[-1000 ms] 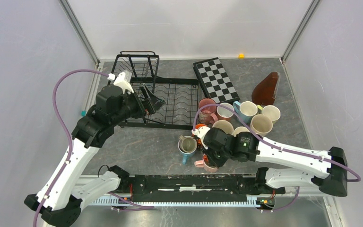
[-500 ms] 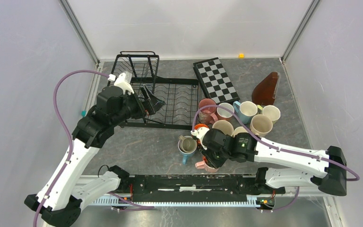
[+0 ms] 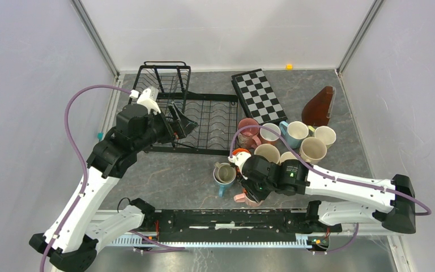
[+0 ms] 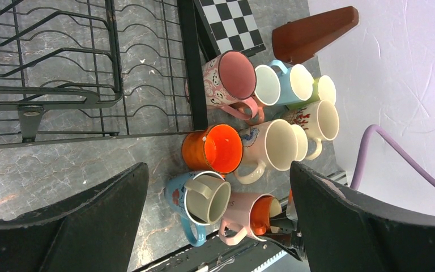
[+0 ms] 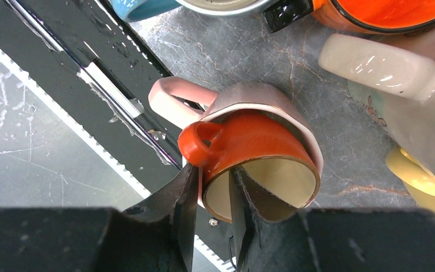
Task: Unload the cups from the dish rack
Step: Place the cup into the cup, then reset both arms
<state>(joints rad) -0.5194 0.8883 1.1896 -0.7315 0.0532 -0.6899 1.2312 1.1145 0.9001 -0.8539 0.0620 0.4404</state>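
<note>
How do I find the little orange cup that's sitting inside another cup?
Start at the black dish rack and go right and toward the robot, to the table's front edge. There, under the right hand, a pink mug holds a small orange cup. Unlike the other orange mug, it is cream inside.

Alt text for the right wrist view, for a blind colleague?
The right gripper straddles the rim of a small orange cup, one finger inside, one outside; contact is unclear. The cup sits nested in a pink mug on the grey table, other mugs nearby.
</note>
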